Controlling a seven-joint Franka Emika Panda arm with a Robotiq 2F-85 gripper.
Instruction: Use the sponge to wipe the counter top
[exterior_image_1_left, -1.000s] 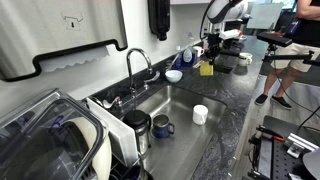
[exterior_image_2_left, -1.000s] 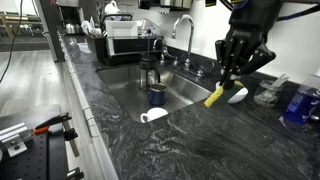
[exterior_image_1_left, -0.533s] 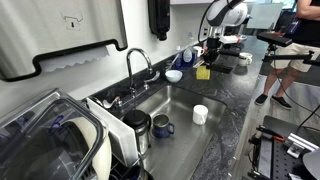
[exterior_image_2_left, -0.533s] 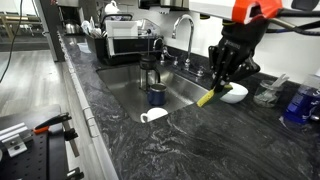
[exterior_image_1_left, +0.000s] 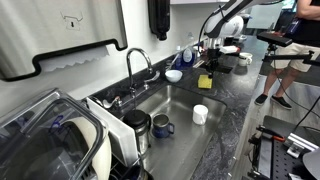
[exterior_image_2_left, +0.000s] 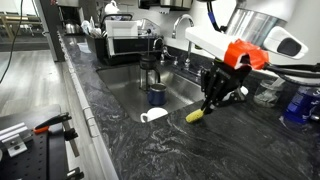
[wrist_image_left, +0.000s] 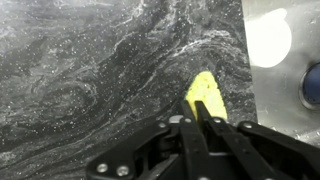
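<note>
Jaws clenched on the yellow sponge (wrist_image_left: 203, 93), the Robotiq gripper (wrist_image_left: 200, 120) holds it by one end, so its long axis runs straight out past the fingertips and tilts down toward the counter top (wrist_image_left: 90, 80). Its free end looks at or just above the dark stone, just beside the sink (exterior_image_2_left: 135, 92) rim. The open slab to wipe seems to lie away from the basin.

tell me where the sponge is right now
In an exterior view the sponge is gripped in the claw, low at the counter top beside the sink, near the white cup.
</note>
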